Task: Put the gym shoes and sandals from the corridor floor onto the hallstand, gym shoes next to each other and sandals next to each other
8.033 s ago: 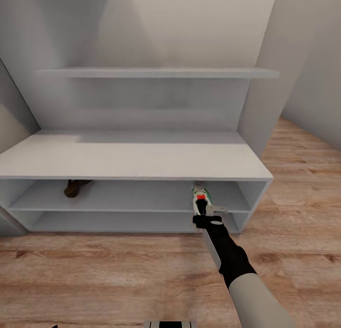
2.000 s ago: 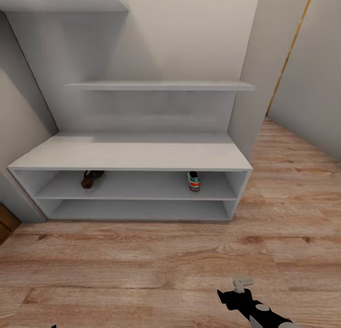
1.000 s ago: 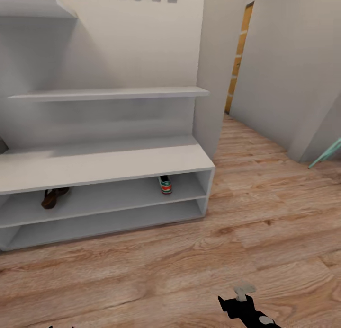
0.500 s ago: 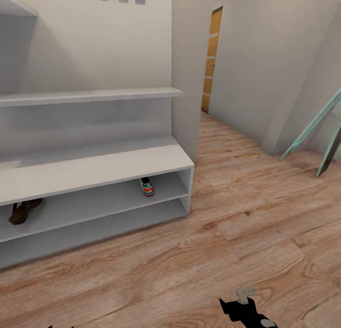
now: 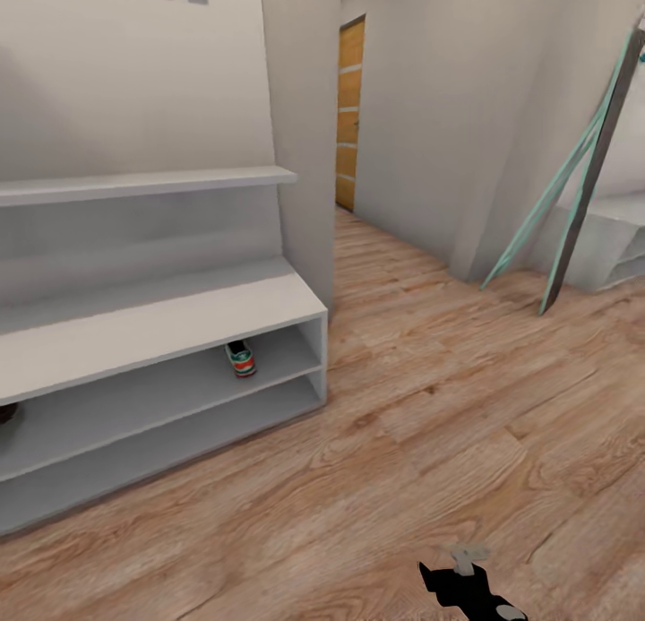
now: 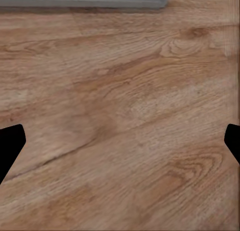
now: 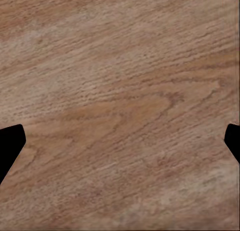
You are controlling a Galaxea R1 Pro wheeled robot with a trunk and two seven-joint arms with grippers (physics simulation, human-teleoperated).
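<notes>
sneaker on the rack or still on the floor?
On the rack: the sneaker sits on the rack's upper open shelf, near its right end.

At the left of the head view the hallstand [image 5: 161, 321] is pale grey-white, the gym shoe [image 5: 240, 359] on its upper shelf white with green and red-orange, the corridor floor [image 5: 430, 397] light brown wood-grain, the far door [image 5: 349, 110] orange-brown, and the leaning poles [image 5: 555, 191] teal and dark grey.
</notes>
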